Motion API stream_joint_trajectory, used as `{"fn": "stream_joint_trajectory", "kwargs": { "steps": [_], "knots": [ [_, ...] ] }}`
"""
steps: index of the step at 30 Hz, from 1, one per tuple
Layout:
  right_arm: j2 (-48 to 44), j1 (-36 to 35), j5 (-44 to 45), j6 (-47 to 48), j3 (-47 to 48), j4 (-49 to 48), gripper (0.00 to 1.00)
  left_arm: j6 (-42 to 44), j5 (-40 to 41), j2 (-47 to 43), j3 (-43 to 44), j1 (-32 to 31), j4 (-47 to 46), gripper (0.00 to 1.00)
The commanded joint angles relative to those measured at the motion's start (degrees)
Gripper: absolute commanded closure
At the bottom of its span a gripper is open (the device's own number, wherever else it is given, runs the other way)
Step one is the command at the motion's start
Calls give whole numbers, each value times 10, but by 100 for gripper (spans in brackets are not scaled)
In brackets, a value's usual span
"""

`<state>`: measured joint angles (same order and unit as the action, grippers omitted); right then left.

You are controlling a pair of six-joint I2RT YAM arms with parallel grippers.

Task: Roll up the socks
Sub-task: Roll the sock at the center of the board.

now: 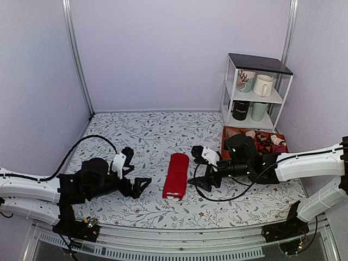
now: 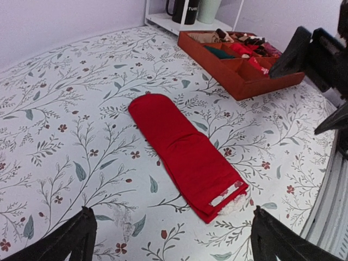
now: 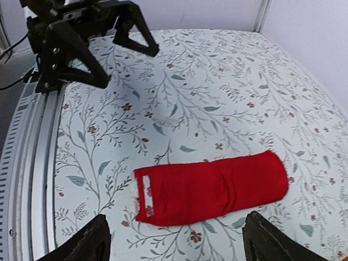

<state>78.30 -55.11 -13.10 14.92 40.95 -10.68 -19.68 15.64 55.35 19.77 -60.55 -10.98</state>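
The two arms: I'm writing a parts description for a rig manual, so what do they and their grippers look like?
Both the left arm and right arm have white link shells and black joints. The left gripper and right gripper are mostly black, with two tapered, pointed fingers each. A loose black cable loops along each arm.

Matt, seemingly soft cloth socks (image 1: 176, 175)

Socks (image 1: 176, 175): plain bright red fabric pair, laid flat, one stacked on other, unrolled, stretched lengthwise on floral tablecloth at mid-table. Far end rounded; near end squared, marked by small white strip, white fuzz seen at corner. Shallow crease seen mid-length.
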Motion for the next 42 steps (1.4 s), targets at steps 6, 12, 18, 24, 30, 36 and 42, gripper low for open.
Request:
{"fn": "stream_joint_trajectory", "kwargs": {
  "steps": [6, 12, 18, 24, 30, 36, 42],
  "knots": [
    [108, -2, -140, 9, -44, -164, 21, 61, -35, 49, 29, 9, -47, 1],
    [184, -5, -177, 7, -28, -224, 27, 59, -40, 81, 33, 9, -46, 1],
    [235, -17, -195, 21, -8, -226, 34, 61, -34, 92, 28, 11, -49, 1],
    [280, -30, -188, 30, 13, -226, 38, 61, -37, 115, 29, 13, -59, 0],
    [322, -32, -138, 37, 23, -246, 41, 61, -42, 133, 33, 13, -64, 0],
    [345, -33, -107, 42, 24, -255, 45, 62, -41, 133, 32, 13, -63, 1],
    [363, -40, -66, 40, 22, -239, 59, 62, -41, 135, 30, 14, -65, 1]
  ]
}}
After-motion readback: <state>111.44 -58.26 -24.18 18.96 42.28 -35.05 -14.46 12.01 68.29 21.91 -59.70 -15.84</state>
